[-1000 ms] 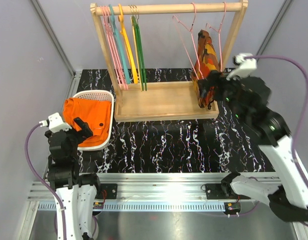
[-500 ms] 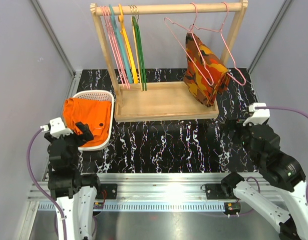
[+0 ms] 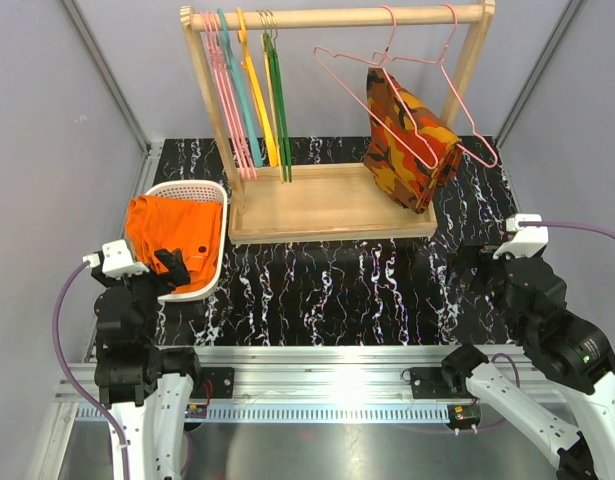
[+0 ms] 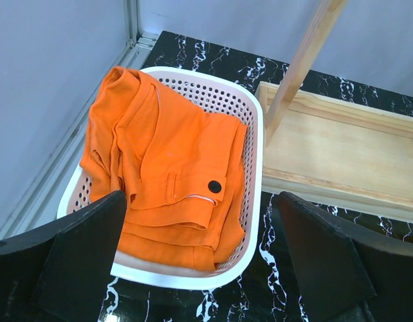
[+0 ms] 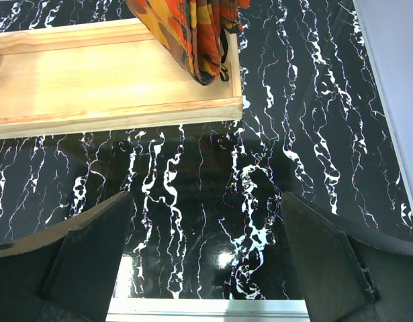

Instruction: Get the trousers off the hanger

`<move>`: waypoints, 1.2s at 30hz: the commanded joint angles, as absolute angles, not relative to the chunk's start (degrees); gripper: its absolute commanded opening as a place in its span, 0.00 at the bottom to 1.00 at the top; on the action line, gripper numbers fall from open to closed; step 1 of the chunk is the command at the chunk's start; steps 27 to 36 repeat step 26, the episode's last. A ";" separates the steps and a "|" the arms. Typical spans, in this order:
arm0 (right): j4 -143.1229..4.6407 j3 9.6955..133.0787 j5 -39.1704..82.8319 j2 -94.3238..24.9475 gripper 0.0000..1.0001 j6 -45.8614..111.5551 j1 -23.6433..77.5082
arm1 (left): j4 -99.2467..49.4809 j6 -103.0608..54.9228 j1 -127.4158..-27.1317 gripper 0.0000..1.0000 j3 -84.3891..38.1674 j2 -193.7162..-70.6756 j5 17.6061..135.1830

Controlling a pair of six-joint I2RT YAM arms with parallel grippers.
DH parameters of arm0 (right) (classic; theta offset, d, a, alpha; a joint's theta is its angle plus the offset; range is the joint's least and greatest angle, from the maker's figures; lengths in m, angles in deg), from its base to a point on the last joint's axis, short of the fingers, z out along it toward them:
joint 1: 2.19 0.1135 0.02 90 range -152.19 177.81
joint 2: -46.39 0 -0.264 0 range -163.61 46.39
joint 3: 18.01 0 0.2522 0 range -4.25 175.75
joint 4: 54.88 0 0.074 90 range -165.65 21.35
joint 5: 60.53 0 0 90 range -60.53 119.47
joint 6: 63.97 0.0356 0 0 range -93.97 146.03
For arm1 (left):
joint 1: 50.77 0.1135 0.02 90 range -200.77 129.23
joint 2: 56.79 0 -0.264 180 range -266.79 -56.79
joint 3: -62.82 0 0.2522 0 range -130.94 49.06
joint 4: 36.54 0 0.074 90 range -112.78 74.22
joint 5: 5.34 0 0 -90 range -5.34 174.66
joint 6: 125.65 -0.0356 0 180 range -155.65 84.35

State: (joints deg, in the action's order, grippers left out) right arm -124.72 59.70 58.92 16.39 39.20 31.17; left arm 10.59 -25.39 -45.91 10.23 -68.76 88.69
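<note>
Left wrist view shows us the trousers [image 4: 166,181] in the basket [image 4: 255,174], so we think we are done; left pincer [image 4: 201,215] and right pincer [image 5: 206,208] are wide, empty.

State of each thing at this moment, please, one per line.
trousers: off the hanger, crumpled in the white basket.
hanger: hooked on the rail, bare.
camouflage garment: hung on the rail.
other hangers: hung at the rail's left end.
left gripper: open, above the basket.
right gripper: open, above the table.
</note>
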 commanded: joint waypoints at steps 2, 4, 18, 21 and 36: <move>-124.10 59.91 61.02 16.25 1.00 39.74 31.12 | 8.33 -26.16 -46.20 0.99 10.39 -68.30 87.21; -124.10 59.91 61.46 16.16 1.00 39.74 31.03 | 8.42 -26.07 -46.20 0.99 10.39 -68.30 87.20; -124.02 60.09 61.73 15.54 0.99 39.66 31.12 | 8.60 -25.36 -46.55 0.99 10.12 -69.36 89.05; -124.02 60.00 61.73 15.46 1.00 39.65 31.03 | 8.51 -25.37 -46.55 0.99 10.12 -69.53 88.96; -123.75 60.00 59.88 15.19 1.00 39.39 31.12 | 8.42 -25.37 -46.47 0.99 10.21 -69.45 88.96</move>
